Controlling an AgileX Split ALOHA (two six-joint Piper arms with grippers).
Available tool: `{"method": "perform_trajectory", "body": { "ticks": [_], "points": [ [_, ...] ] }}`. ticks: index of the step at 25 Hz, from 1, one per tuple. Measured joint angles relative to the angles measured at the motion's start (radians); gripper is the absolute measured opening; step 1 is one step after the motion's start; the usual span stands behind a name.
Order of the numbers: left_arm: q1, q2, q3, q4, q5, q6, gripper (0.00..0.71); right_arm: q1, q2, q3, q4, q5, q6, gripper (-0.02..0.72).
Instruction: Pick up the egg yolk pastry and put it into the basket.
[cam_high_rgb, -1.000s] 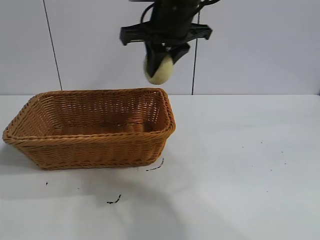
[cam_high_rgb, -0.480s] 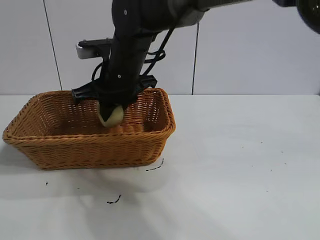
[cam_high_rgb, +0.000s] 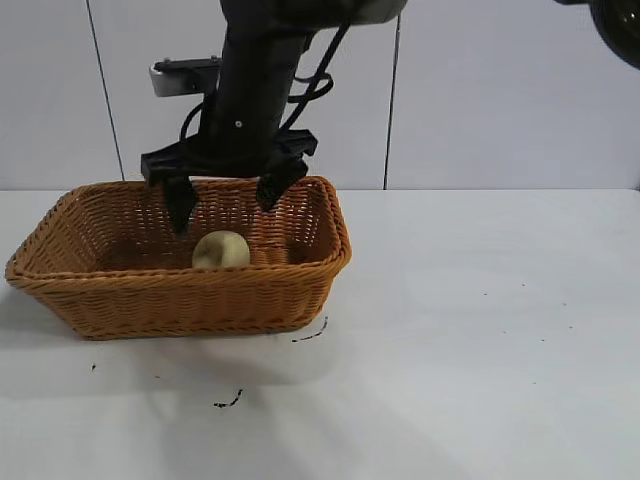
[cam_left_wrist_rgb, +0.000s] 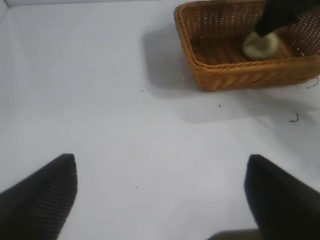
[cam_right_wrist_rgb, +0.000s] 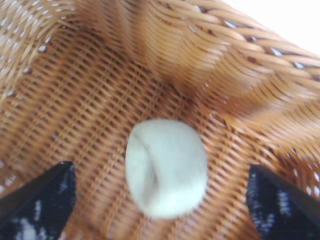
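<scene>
The pale yellow-green egg yolk pastry (cam_high_rgb: 221, 250) lies on the floor of the orange-brown wicker basket (cam_high_rgb: 300, 285), toward its right half. It also shows in the right wrist view (cam_right_wrist_rgb: 166, 166) and in the left wrist view (cam_left_wrist_rgb: 260, 44). My right gripper (cam_high_rgb: 224, 205) hangs open just above the pastry, inside the basket's rim, its fingers spread to either side and not touching the pastry. My left gripper (cam_left_wrist_rgb: 161, 195) is open and empty over bare table, far from the basket (cam_left_wrist_rgb: 220, 77).
The white table (cam_high_rgb: 480, 330) spreads right of and in front of the basket, with small dark specks (cam_high_rgb: 228, 402) on it. A pale wall stands behind.
My right gripper came down into the basket with the pastry, opened and let it go. The pastry now rests on the basket floor and the gripper has risen slightly.
</scene>
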Motion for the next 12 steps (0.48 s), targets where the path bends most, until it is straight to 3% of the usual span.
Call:
{"method": "perform_trajectory", "body": {
  "ticks": [5,12],
  "points": [
    [0.000,0.000,0.000,0.000,0.000,0.000,0.693,-0.072,-0.032,-0.088,0.000,0.067,0.003,0.694],
    [0.000,0.000,0.000,0.000,0.000,0.000,0.693,-0.293,-0.035,-0.105,0.000,0.150,0.001,0.695]
  ]
}}
